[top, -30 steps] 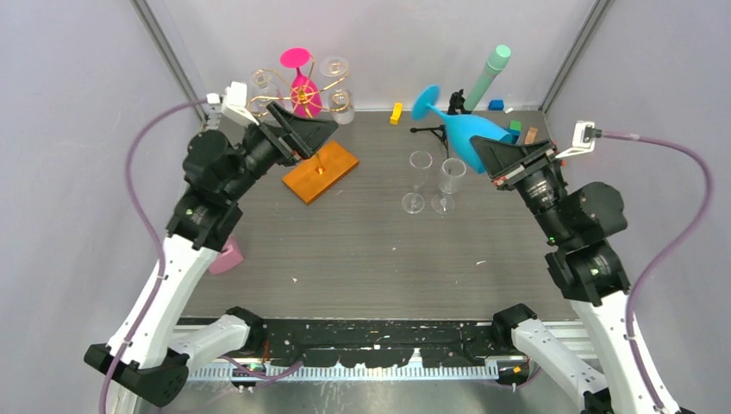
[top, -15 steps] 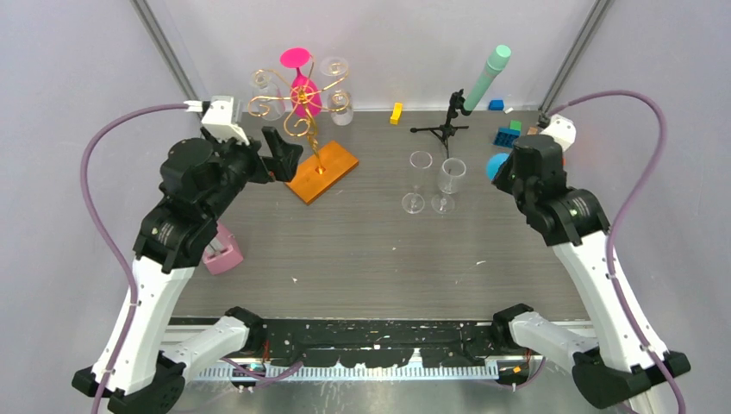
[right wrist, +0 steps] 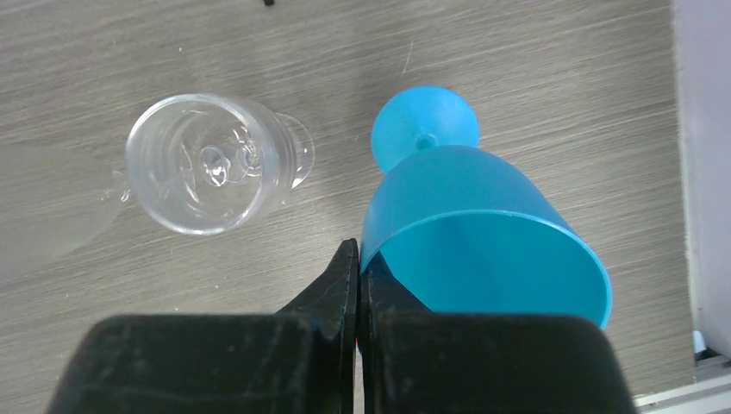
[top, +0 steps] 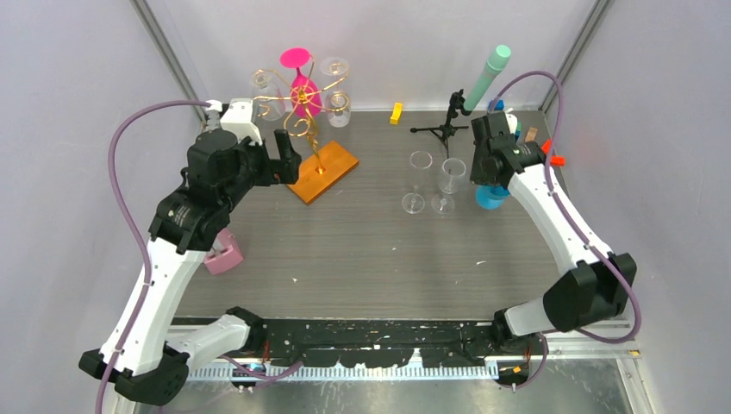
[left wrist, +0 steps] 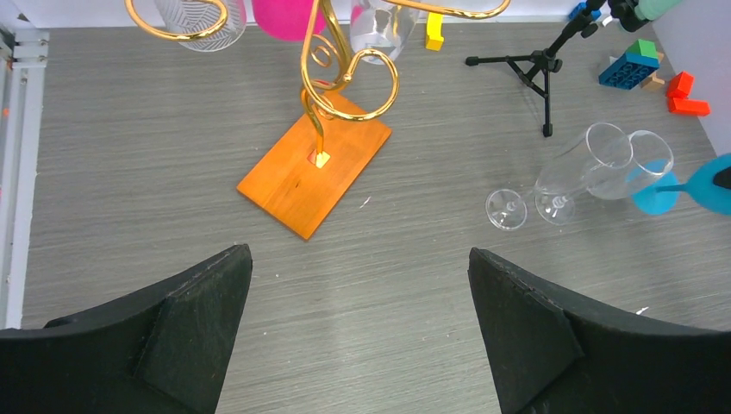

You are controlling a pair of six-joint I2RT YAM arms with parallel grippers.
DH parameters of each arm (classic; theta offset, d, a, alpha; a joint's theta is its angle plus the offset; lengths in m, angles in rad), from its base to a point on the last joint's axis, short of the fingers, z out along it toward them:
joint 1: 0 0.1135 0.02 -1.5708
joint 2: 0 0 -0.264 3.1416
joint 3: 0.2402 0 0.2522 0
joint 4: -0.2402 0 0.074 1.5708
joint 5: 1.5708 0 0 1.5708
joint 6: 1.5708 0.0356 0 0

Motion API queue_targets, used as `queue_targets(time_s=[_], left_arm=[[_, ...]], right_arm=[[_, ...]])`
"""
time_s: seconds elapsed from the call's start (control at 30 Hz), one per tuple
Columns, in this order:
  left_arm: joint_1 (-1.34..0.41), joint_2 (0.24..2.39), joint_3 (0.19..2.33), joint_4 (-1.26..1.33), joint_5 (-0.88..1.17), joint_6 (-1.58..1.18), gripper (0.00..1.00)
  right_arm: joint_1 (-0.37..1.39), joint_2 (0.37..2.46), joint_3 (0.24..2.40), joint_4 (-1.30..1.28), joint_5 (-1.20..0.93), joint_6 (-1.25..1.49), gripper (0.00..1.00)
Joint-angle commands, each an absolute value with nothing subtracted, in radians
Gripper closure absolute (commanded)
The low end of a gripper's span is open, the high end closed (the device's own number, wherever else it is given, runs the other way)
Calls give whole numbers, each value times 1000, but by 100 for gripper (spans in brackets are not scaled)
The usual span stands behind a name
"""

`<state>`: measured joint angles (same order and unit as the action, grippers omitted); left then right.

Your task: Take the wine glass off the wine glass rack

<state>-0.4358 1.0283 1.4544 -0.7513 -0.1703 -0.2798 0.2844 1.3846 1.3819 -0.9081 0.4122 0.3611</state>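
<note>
The gold wire wine glass rack (top: pixel 299 116) stands on its orange base (top: pixel 321 171) at the back left. A pink wine glass (top: pixel 302 86) and two clear glasses (top: pixel 338 100) hang on it. My left gripper (top: pixel 287 155) is open and empty, just left of the base. In the left wrist view the rack (left wrist: pixel 345 78) and base (left wrist: pixel 315 164) lie beyond the open gripper (left wrist: pixel 359 253). My right gripper (right wrist: pixel 358 259) is shut on the rim of a blue wine glass (right wrist: pixel 483 224), held upright, foot down, beside the clear glasses (top: pixel 448 183). The blue glass (top: pixel 493 197) also shows from above.
Two clear glasses (left wrist: pixel 603 159) stand right of centre. A black tripod (top: pixel 444 129) with a teal cylinder (top: pixel 489 73) stands behind them. Coloured blocks (left wrist: pixel 634 65) lie at the back right, a yellow block (top: pixel 396 113) at the back, a pink object (top: pixel 226 254) by the left arm.
My right arm has swung the blue glass from high at the back right down beside the clear glasses and turned it upright. My left gripper has pulled back slightly from the rack.
</note>
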Motion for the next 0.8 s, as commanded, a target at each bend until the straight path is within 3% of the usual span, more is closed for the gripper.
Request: queue_targets(time_s=[0.0,0.4,0.77], left_arm=[[-431,999,1438,-715,-170,-273,0],[-431,991,1416,-713,-176,-266,0],[-424,1005,1433,-718,-188,-272,0]], right_arm=[[229,1434,1443,-882,213,345,99],[156,1545,1438,-883,129,365,94],[147,1573,1470,-895,149,354,76]])
